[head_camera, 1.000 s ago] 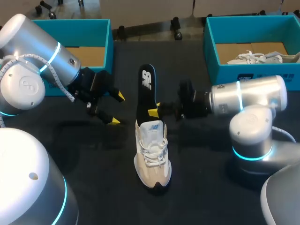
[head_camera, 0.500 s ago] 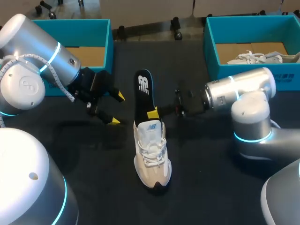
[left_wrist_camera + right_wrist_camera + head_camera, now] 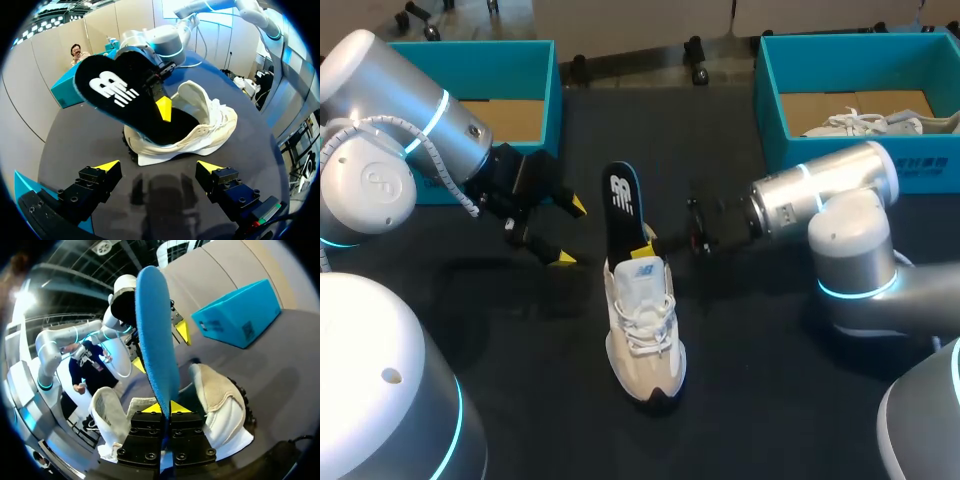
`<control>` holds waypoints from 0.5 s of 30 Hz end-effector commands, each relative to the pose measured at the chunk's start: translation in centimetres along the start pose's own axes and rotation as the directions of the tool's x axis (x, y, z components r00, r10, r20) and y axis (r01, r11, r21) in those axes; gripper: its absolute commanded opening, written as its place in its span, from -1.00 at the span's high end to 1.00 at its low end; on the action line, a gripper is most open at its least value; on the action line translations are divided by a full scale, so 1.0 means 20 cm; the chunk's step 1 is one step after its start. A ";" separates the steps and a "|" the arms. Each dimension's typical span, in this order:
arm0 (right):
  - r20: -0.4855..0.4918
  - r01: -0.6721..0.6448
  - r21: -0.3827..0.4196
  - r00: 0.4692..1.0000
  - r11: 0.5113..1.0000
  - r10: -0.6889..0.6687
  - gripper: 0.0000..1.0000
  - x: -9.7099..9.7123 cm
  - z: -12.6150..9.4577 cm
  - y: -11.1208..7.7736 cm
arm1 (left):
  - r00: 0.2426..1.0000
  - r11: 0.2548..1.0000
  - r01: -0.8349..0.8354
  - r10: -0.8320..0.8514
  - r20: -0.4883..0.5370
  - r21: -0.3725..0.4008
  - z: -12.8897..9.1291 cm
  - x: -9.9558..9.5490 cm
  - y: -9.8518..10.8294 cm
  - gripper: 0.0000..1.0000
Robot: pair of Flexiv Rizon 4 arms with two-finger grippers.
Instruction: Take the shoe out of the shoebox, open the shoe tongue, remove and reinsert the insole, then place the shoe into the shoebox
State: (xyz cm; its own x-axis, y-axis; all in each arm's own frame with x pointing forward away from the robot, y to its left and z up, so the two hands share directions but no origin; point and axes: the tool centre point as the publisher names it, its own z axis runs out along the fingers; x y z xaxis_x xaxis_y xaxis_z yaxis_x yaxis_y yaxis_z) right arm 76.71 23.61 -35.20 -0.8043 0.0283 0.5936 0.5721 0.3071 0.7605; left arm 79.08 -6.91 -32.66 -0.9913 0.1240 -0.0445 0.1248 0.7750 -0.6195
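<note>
The insole's (image 3: 621, 200) lower end is hidden inside the shoe (image 3: 642, 322), and the left arm (image 3: 410, 110) covers part of the left shoebox (image 3: 500, 46).

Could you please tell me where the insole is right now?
In the head view, the insole stands mid-table, lower end inside the shoe, pinched by the right gripper; the open left gripper is at its left.

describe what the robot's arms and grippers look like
The left arm and right arm are rounded silver-grey tubes with glowing cyan rings at the joints. A white coiled cable runs along the left one. The left gripper and right gripper are black blocks with bright yellow wedge tips.
</note>
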 end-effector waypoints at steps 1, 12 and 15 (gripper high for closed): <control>0.030 -0.011 0.002 0.999 1.000 0.011 1.00 0.04 0.02 -0.04 | 1.000 1.000 0.001 -0.001 0.000 -0.005 0.00 0.00 0.00 -1.00; 0.105 0.057 0.023 0.993 0.998 -0.059 0.69 0.05 -0.06 0.11 | 1.000 1.000 0.001 -0.001 0.000 -0.005 0.00 0.00 0.00 -1.00; 0.100 0.064 0.033 0.993 0.997 -0.067 0.59 0.04 -0.07 0.14 | 1.000 1.000 0.001 -0.001 0.000 -0.005 0.00 0.00 0.00 -1.00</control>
State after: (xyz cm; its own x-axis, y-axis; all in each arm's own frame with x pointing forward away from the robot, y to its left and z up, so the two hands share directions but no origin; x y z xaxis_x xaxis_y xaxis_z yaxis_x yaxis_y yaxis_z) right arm 77.33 23.14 -32.80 -0.8541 0.1067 0.5091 0.5146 0.3165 0.7969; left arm 79.08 -6.91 -32.66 -0.9913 0.1241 -0.0445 0.1248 0.7750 -0.6195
